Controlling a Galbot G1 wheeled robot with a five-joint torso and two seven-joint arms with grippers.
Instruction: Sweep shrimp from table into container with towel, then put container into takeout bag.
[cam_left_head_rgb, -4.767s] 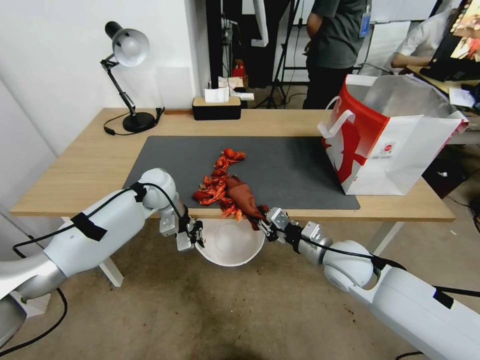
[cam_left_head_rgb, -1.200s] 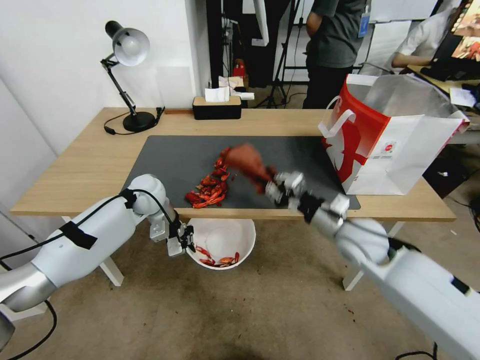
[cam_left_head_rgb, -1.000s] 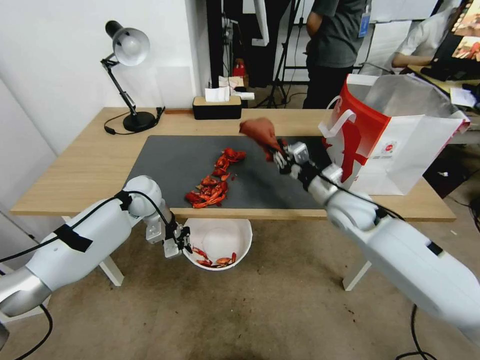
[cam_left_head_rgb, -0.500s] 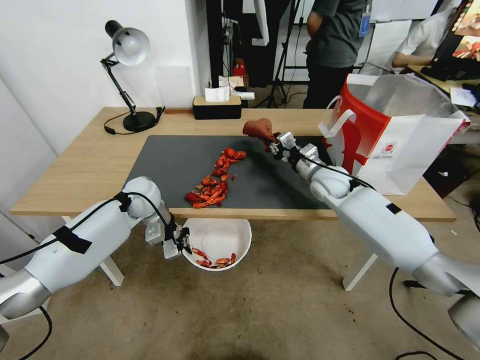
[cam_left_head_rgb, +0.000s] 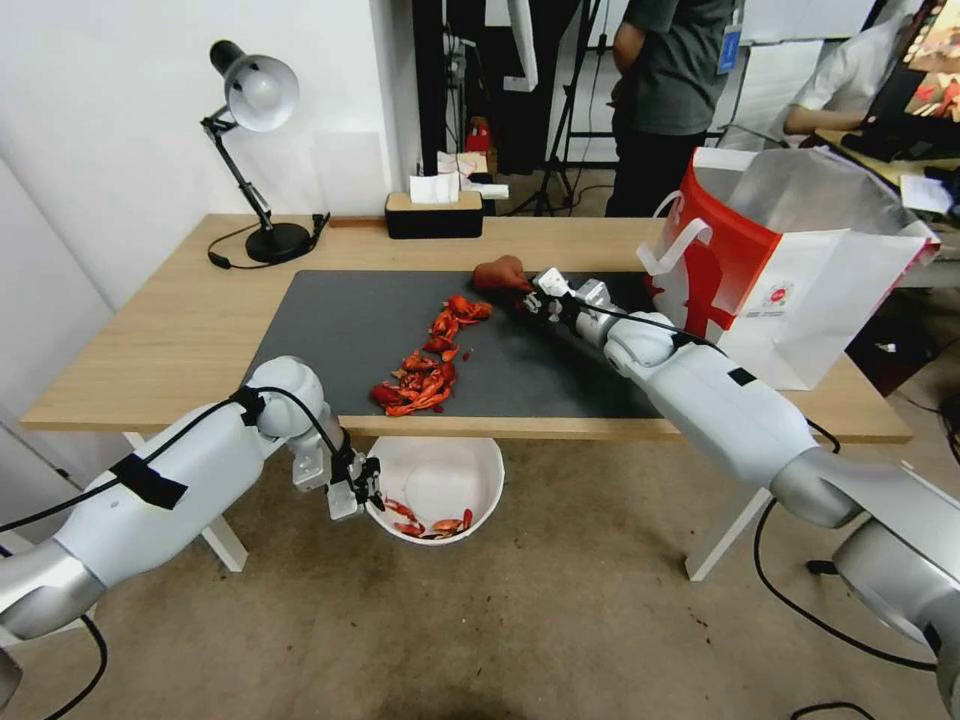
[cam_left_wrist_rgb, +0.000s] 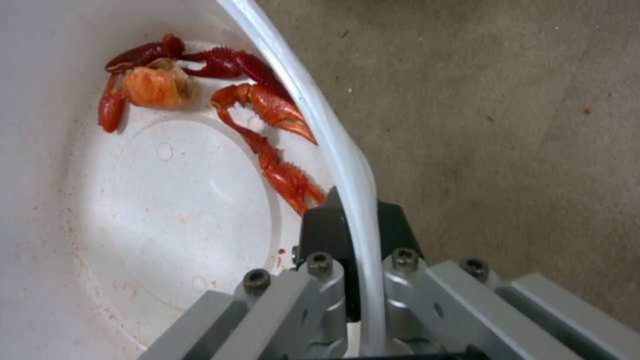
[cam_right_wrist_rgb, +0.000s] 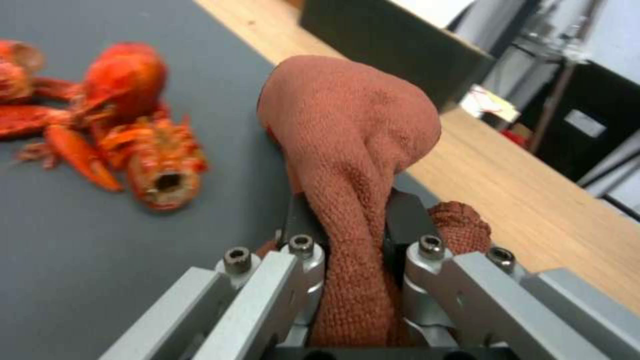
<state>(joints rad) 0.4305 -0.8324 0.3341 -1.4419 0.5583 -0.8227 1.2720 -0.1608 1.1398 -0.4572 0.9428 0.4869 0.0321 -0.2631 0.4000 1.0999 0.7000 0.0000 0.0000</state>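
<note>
My right claw pinches the rust-red towel over the far edge of the desk's grey mat, just behind the crayfish trailing toward the near edge. My left claw grips the white bowl's rim below the desk's near edge; a few crayfish lie inside. The takeout bag stands at the right end.
</note>
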